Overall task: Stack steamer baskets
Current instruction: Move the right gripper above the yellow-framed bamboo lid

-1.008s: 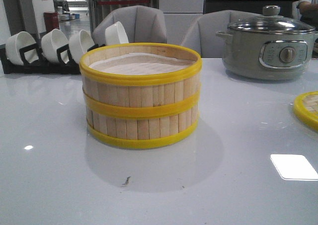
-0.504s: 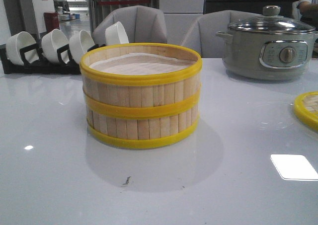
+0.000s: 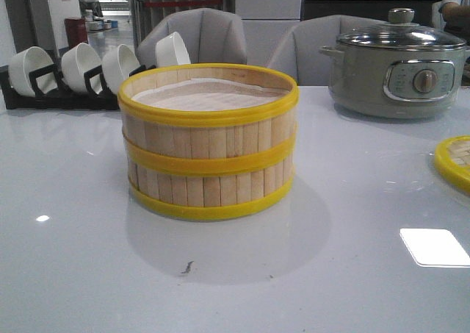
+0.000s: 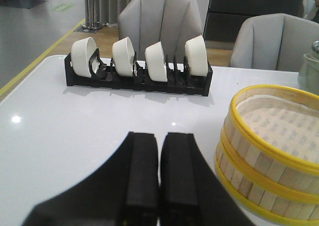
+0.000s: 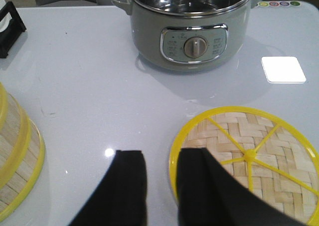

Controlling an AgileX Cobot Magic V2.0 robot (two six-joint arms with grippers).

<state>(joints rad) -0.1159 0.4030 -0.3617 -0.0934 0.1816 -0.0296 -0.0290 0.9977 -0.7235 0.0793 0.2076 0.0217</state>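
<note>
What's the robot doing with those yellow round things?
It is stacking steamer baskets. Two already sit one on top of the other in the middle of the table. Neither gripper holds anything: the left gripper is shut beside the stack, and the right gripper is open above the edge of the woven yellow lid, which lies flat near the electric pot.

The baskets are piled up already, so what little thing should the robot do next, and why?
Probably lower the right claw onto the woven lid. The two steamer baskets already sit stacked, the top one open with its paper liner showing. The lid lies flat on the table, and the open right claw hangs over its near rim. The left claw is shut and empty.
</note>
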